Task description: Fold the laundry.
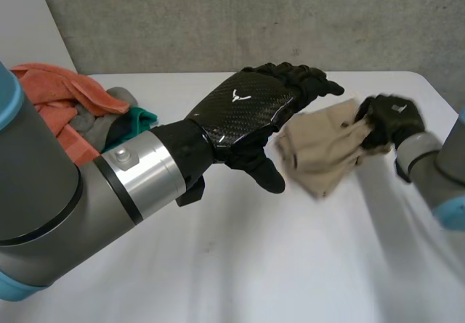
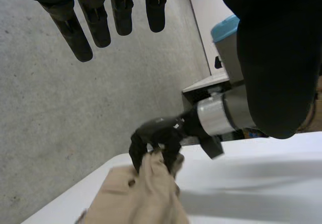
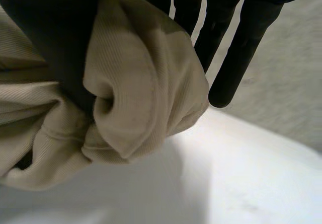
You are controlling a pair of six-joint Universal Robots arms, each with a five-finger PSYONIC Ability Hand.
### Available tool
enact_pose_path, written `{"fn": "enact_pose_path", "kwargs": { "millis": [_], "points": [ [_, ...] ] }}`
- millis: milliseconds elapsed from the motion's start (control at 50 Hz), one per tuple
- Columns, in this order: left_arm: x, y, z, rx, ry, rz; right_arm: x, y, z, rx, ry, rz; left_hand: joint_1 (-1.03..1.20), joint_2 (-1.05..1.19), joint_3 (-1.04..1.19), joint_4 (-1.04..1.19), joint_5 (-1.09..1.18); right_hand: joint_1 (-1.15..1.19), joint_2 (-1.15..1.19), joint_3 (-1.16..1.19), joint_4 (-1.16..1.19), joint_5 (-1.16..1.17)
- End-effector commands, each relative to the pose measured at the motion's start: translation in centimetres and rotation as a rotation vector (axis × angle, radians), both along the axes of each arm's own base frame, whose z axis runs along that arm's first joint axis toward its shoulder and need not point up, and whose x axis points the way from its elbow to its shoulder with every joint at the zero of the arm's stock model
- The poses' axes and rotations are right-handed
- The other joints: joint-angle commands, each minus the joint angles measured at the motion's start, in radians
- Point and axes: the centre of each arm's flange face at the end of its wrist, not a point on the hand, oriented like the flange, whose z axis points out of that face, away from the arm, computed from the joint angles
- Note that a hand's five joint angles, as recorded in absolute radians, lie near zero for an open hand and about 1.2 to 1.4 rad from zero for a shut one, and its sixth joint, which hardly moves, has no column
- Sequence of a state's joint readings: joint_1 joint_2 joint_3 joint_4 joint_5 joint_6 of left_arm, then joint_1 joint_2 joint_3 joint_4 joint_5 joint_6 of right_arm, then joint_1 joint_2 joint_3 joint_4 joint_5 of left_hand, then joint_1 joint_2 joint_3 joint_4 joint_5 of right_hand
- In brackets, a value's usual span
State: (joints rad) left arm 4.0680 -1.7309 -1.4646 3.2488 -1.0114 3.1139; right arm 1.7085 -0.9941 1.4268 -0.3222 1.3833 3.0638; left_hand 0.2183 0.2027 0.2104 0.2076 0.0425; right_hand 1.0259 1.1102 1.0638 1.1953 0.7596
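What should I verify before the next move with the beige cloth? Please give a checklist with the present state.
1. Right hand holds the beige cloth: ok, pinched at its edge.
2. Left hand free: ok, open, holding nothing, raised beside the cloth.
3. Cloth spread flat on the table: not ok, it is bunched.
4. Laundry pile apart from the cloth: ok, at the table's far left.
5. Which corner is held: cannot tell.

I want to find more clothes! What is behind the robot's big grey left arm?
A pile of laundry: a crumpled orange cloth, a grey cloth and a teal cloth. The left arm covers the pile's near part, so the rest is hidden.
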Motion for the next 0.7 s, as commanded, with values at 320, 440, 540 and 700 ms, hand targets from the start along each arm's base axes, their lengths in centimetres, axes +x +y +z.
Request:
{"fn": "enact_pose_path", "kwargs": {
  "millis": [320,440,540,700],
  "points": [
    [-0.4,-0.1,0.4,0.003,0.024,-0.011,-16.2,-16.6,-3.5,-0.004,0.007,-0.36,-0.04,-0.024,-0.032,-0.029,-0.039,0.37,0.286,0.333,0.201,0.462],
    [-0.5,-0.1,0.3,0.004,0.023,-0.012,-16.6,-16.5,-4.1,0.014,0.014,-0.357,-0.04,-0.024,-0.032,-0.029,-0.039,-0.851,-0.936,-0.889,-1.021,-0.76],
    [-0.7,-0.2,0.3,0.004,0.023,-0.014,-17.9,-16.7,-3.1,-0.036,0.136,-0.47,-0.04,-0.024,-0.032,-0.029,-0.039,-0.851,-0.936,-0.889,-1.021,-0.76],
    [-0.5,-0.5,0.6,-0.003,0.03,-0.003,-18.8,-17.3,5.3,-0.331,0.317,-0.648,-0.037,-0.021,-0.029,-0.026,-0.036,-0.851,-0.936,-0.889,-1.021,-0.76]
  ]
}}
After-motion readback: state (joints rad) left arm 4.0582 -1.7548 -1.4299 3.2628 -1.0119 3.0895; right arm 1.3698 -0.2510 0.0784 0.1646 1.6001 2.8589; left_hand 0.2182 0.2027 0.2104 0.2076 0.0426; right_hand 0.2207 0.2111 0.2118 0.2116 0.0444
